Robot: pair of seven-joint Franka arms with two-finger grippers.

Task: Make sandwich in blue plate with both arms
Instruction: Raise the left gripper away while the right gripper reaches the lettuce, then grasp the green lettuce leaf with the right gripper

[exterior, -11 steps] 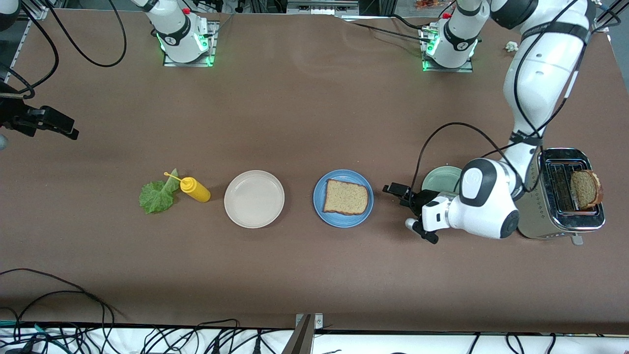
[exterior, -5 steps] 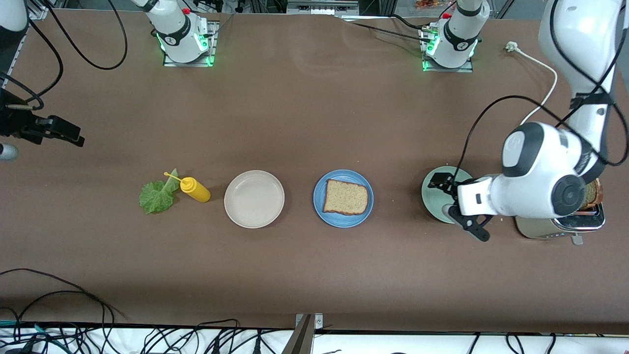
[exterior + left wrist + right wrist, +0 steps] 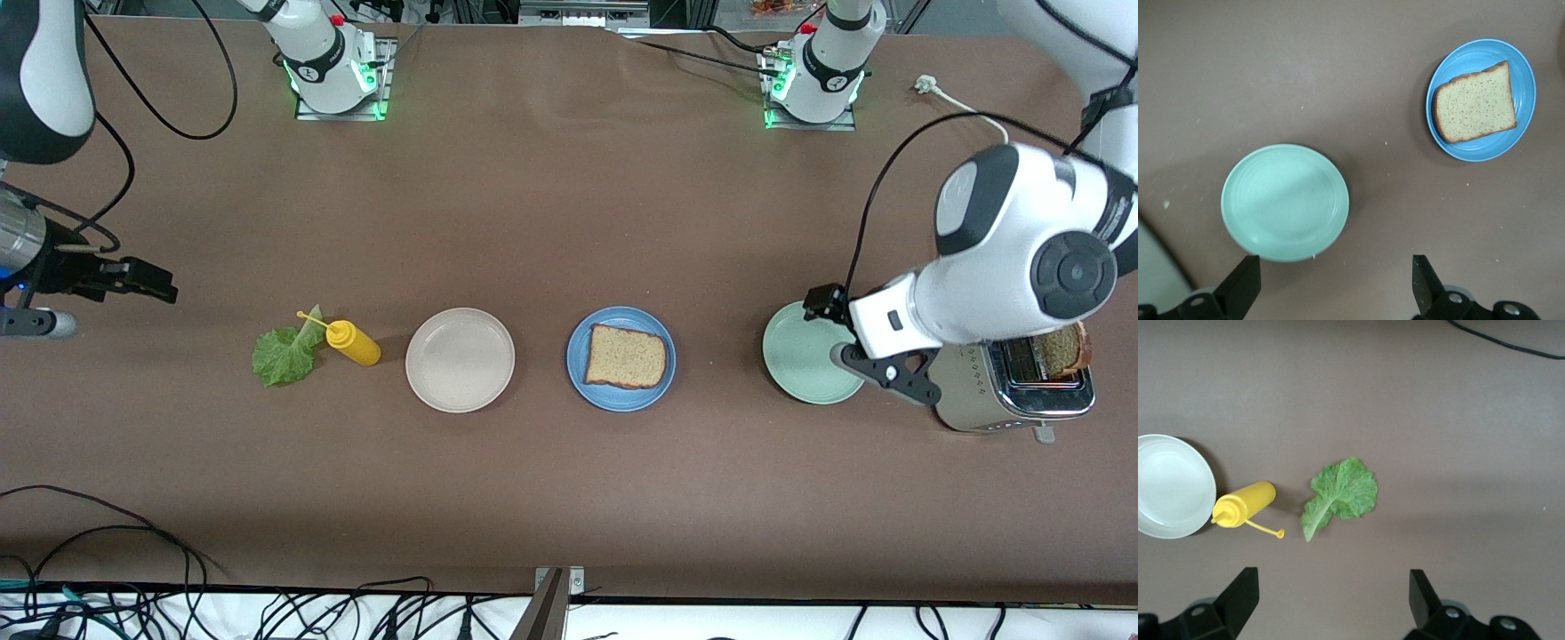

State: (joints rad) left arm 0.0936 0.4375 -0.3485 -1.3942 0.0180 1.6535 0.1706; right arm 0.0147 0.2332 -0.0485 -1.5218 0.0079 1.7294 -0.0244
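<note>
Blue plate (image 3: 621, 317) holding one bread slice (image 3: 627, 356), mint plate (image 3: 805, 364) bare, toaster (image 3: 1013, 391) slice (image 3: 1062, 348) half hidden by left arm, left tool (image 3: 858, 342) and right tool (image 3: 107, 298) fingers apart

The blue plate (image 3: 621, 358) is round and shallow with a raised rim, and sits flat on the table. One square slice of brown bread (image 3: 627, 356) with a darker crust lies flat on it, covering most of the dish. A second slice (image 3: 1062, 349) stands upright in the toaster (image 3: 1013, 391), well off at the plate's three o'clock. The crinkled green lettuce leaf (image 3: 284, 354) lies flat on the table at the plate's nine o'clock, stem near the yellow bottle (image 3: 353, 343).
</note>
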